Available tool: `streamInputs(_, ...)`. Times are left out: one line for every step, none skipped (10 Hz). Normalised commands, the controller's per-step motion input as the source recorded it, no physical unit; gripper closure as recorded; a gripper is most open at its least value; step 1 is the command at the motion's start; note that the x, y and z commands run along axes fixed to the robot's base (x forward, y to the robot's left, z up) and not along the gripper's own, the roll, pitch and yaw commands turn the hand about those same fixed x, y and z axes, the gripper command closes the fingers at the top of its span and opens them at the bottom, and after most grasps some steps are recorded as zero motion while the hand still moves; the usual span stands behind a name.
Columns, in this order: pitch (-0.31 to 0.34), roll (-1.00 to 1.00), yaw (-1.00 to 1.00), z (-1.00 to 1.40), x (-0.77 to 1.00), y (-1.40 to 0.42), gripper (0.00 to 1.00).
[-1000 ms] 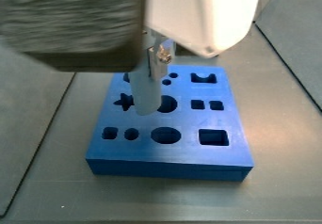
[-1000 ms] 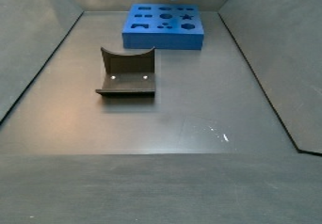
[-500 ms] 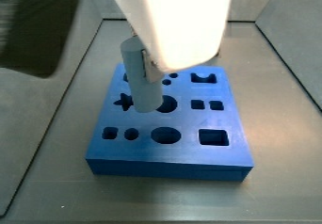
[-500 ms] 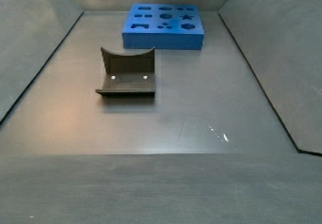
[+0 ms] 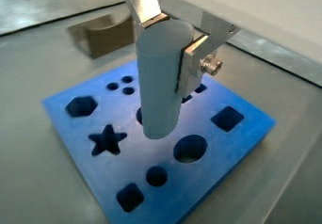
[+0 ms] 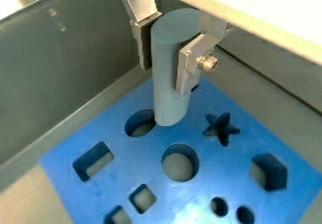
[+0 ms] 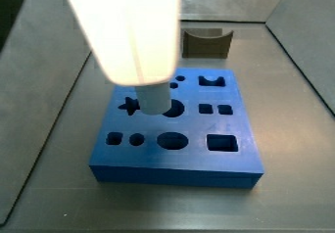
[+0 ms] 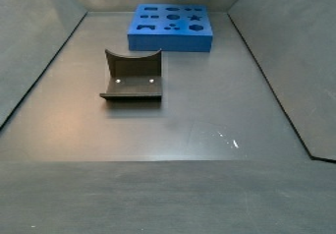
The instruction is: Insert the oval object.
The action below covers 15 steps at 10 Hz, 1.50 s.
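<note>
Wrist view: pale-blue smooth oval object [image 5: 161, 82] — upright, clamped between the flat silver plates of the gripper [image 5: 170, 41], jaws closed on its upper part. Its lower end sits over a blue foam board with shaped holes [image 5: 75, 138], between the star hole and a round hole. Side view: dark brown U-shaped block [image 8: 133, 76] — on the grey floor, well apart from the board.

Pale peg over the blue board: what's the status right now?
Pincer shut on pale peg, above blue board. Peg tip in the air, not seated. Nothing in the way.
</note>
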Motion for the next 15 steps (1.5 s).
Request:
streamInputs(0.0,0.15,-0.73,-0.02,0.21,-0.26,1.0)
streamInputs(0.02,0.03,-0.55,-0.25,0.22,-0.51,1.0)
streamInputs(0.011,-0.09,-0.42,-0.42,0.22,-0.4,1.0)
streamInputs(0.02,-0.02,-0.21,-0.28,0.23,-0.19,1.0)
streamInputs(0.061,0.0,-0.08,-0.11,0.23,0.0,1.0)
streamInputs(0.004,0.0,-0.02,-0.18,0.11,0.06,1.0)
streamInputs(0.0,-0.07,-0.08,-0.23,0.04,0.0,1.0)
streamInputs(0.0,-0.15,-0.07,-0.27,0.1,0.0,1.0)
streamInputs(0.0,-0.17,-0.04,-0.26,0.13,0.0,1.0)
streamInputs(0.0,-0.17,-0.04,-0.25,0.15,0.0,1.0)
streamInputs(0.0,-0.16,-0.03,-0.28,0.2,0.0,1.0)
streamInputs(0.0,-0.14,-0.04,-0.26,0.1,0.0,1.0)
streamInputs(0.0,-0.13,-0.04,-0.29,0.0,0.0,1.0)
streamInputs(0.0,-0.05,-0.06,-0.35,0.0,0.01,1.0)
streamInputs(0.0,0.02,-0.17,-0.4,-0.12,0.08,1.0)
